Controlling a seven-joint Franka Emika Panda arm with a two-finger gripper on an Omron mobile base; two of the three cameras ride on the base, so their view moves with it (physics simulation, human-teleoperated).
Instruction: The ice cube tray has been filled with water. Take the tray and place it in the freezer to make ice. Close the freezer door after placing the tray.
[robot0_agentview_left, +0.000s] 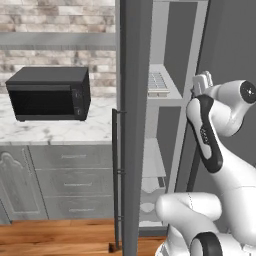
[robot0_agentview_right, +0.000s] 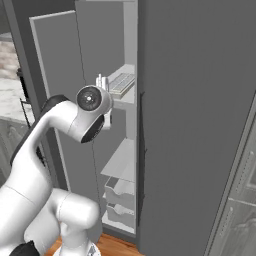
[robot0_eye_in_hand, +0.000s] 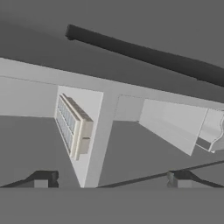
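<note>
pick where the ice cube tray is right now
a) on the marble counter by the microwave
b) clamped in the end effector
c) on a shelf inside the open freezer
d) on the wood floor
c: the ice cube tray lies flat on an upper shelf inside the freezer, whose freezer door stands open, while the end effector is open, holds nothing and sits apart from the tray.

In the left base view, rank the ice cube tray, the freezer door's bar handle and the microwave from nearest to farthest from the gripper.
1. Ice cube tray: on the freezer shelf, just left of the open gripper.
2. Bar handle: on the open door's edge, lower and further left.
3. Microwave: on the counter, far left.
</note>
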